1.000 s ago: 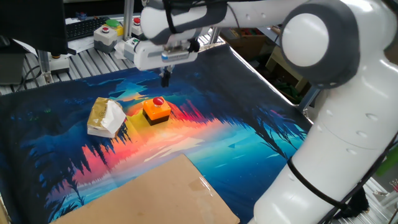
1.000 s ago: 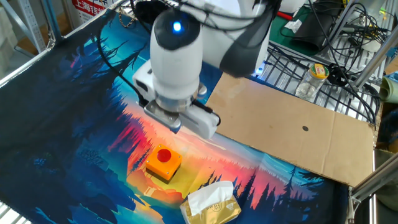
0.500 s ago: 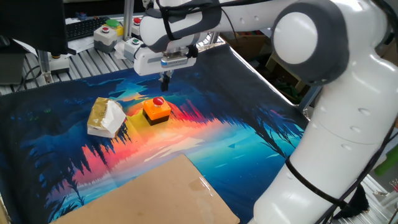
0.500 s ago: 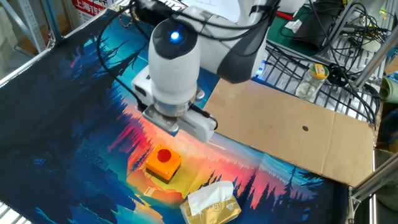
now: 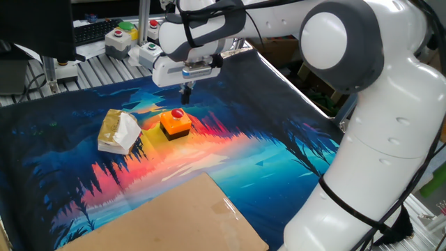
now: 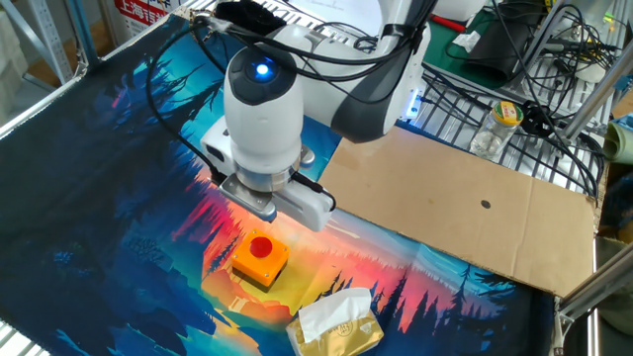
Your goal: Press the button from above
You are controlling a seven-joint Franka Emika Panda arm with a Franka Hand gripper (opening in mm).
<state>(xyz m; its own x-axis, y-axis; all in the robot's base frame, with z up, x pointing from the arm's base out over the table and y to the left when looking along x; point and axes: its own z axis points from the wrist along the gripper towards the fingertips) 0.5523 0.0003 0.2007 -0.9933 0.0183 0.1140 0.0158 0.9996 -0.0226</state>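
- Since a second ago your arm has come down towards the mat, bringing the gripper (image 5: pixel 186 95) closer to a spot over the button (image 5: pixel 177 113).
- It hangs above and slightly behind the button, not touching, so a straight drop needs a little more alignment.
- The fingers are together.
- The button sits on the mat (image 5: pixel 279 160), just beside the paper lump (image 5: pixel 118 131).

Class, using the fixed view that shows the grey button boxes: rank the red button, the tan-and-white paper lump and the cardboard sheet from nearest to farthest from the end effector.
1. Red button, just below the end effector.
2. Paper lump, on the mat beside the button.
3. Cardboard sheet, at the bottom edge of the picture.
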